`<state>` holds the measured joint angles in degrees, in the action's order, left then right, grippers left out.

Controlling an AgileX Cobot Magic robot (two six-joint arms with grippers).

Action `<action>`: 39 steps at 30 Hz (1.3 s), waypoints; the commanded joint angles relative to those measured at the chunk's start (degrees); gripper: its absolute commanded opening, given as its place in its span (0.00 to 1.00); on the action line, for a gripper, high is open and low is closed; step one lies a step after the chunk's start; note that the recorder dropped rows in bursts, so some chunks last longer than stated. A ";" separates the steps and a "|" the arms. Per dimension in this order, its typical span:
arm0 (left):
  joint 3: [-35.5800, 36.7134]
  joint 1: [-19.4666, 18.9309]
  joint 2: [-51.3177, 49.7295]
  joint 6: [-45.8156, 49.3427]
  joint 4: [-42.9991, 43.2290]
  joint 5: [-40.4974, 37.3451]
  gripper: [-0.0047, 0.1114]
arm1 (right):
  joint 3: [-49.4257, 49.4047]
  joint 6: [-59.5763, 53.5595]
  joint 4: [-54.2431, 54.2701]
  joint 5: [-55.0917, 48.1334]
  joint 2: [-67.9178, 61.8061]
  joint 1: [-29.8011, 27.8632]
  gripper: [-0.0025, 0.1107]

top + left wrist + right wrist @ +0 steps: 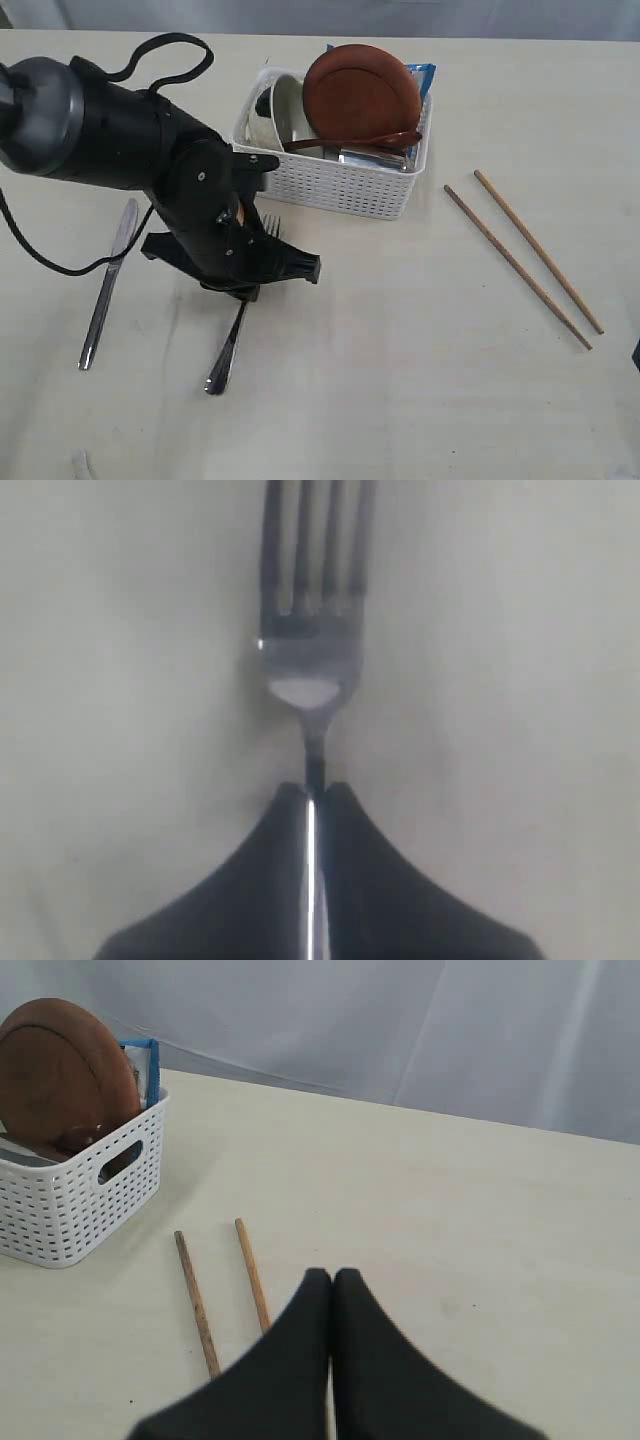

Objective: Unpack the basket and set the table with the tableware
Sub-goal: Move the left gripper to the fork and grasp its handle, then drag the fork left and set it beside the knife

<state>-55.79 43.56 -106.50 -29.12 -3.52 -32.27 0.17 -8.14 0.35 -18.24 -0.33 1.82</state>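
A steel fork (228, 355) lies on the cream table (400, 340), tines toward the basket. My left gripper (313, 792) is shut on the fork (310, 660) at its handle, just behind the tines. In the exterior view the left arm hides the grip. A steel knife (105, 290) lies to the fork's left. Two wooden chopsticks (517, 267) lie on the right. The white basket (340, 188) holds a reddish-brown plate (360, 92) on edge, a cream bowl (285, 110) and a wooden spoon (350, 143). My right gripper (332, 1276) is shut and empty, beside the chopsticks (195, 1302).
A blue snack bag (425, 75) sticks up behind the plate in the basket. The basket (70, 1200) stands beyond the chopsticks in the right wrist view. A pale curtain backs the table's far edge.
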 commanded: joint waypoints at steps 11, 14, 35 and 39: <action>0.19 -1.75 9.66 -20.61 22.30 -17.00 0.04 | -0.17 -0.04 -0.35 0.16 0.33 -0.43 0.02; 0.71 -3.81 9.65 -16.09 22.12 -14.33 0.04 | -0.17 -0.04 -0.35 0.16 0.33 -0.43 0.02; 8.05 -14.33 5.48 -1.13 12.49 -2.71 0.04 | -0.17 -0.04 -0.35 0.16 0.33 -0.43 0.02; 8.05 -14.33 5.48 -1.69 12.13 -2.13 0.04 | -0.17 -0.04 -0.35 0.16 0.33 -0.43 0.02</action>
<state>-48.14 29.36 -101.10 -29.98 8.51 -34.86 0.17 -8.14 0.35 -18.24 -0.33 1.82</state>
